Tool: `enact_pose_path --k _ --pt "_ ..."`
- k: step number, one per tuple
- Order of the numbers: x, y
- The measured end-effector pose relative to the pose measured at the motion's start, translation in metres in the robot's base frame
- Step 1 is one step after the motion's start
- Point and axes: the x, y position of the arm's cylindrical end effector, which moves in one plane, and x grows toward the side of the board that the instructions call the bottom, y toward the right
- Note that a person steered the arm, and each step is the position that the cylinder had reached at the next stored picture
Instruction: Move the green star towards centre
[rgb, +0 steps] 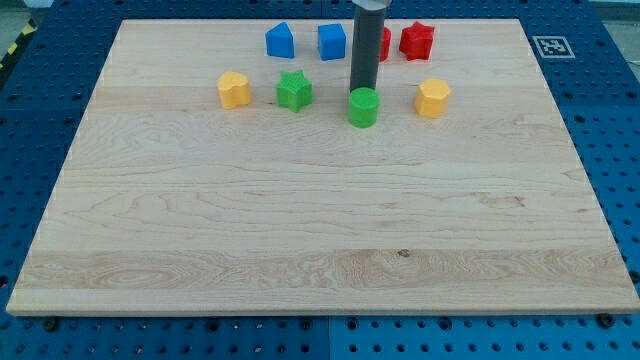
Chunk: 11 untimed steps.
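Here, my tip (362, 88) just behind green cylinder (363, 107), rod half-hiding a red block (385, 43), no pincer fitted.

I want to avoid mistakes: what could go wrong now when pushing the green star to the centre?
My tip sits just behind the green cylinder, not the green star, so I may push the wrong block. Moving left to the star could also nudge the cylinder or the blue blocks.

A straight dark-grey rod (364, 45) — smooth, cylindrical, faintly glossy — down to my tip (362, 89).
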Motion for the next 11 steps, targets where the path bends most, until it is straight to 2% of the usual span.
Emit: enact_pose_path --k 2,4,6,8,9,11 --pt "0.052 -0.001" --pt "-0.015 -0.032" --pt "-0.032 -0.034" --pt "-0.053 -0.081" --pt "-0.035 -0.081" --pt "0.033 -0.087"
